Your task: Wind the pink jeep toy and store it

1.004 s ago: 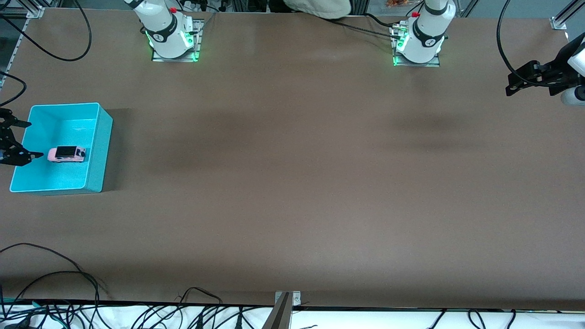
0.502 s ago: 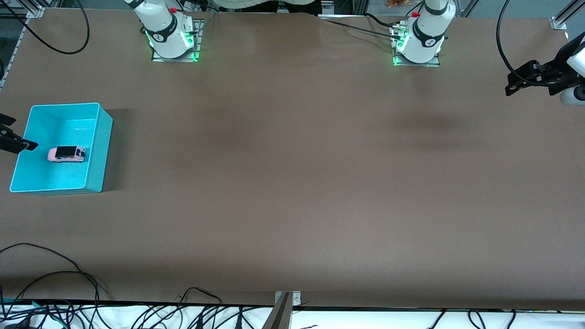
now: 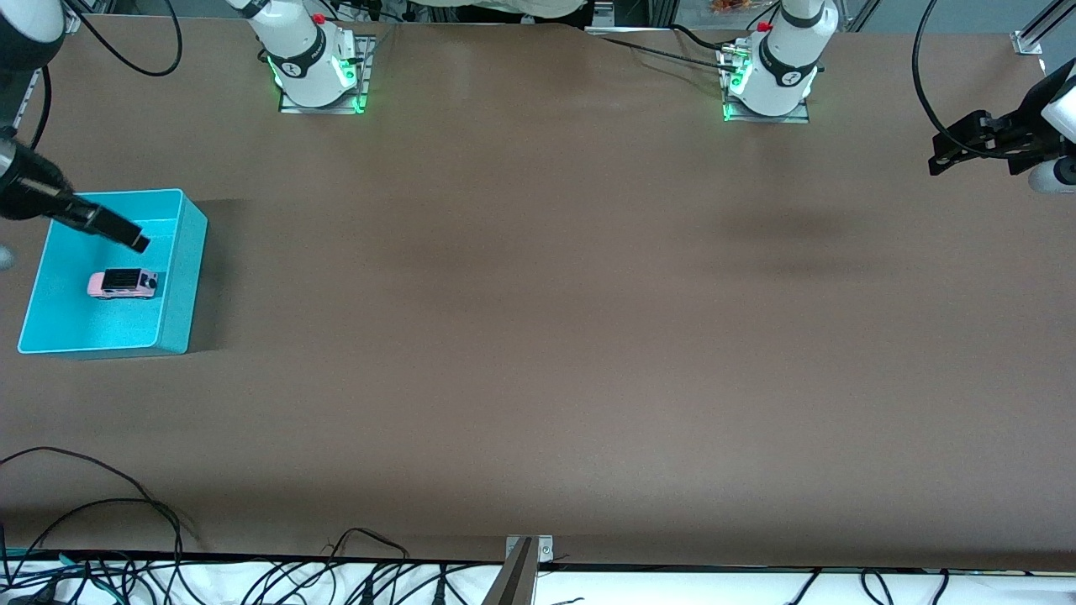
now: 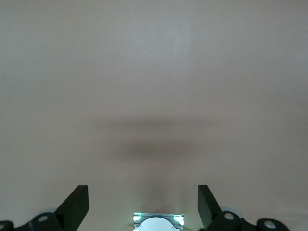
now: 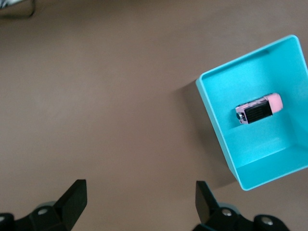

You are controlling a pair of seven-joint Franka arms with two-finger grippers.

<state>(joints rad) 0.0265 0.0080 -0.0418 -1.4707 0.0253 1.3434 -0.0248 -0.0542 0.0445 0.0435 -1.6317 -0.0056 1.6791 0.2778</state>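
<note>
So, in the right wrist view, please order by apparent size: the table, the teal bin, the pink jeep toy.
1. Table, fills most of the view.
2. Teal bin, clearly smaller.
3. Pink jeep toy, smallest, lying inside the bin.
No ties; the differences are plain.

Teal bin: you'll find it at the right arm's end of the worktop.
Cables: along your worktop's near edge.

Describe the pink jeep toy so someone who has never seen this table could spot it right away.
Look at the right arm's end of the brown table, where a teal bin stands open. On the bin's floor lies the pink jeep toy, far smaller than the bin. It is the only thing inside: a boxy light pink body with a black roof.
</note>
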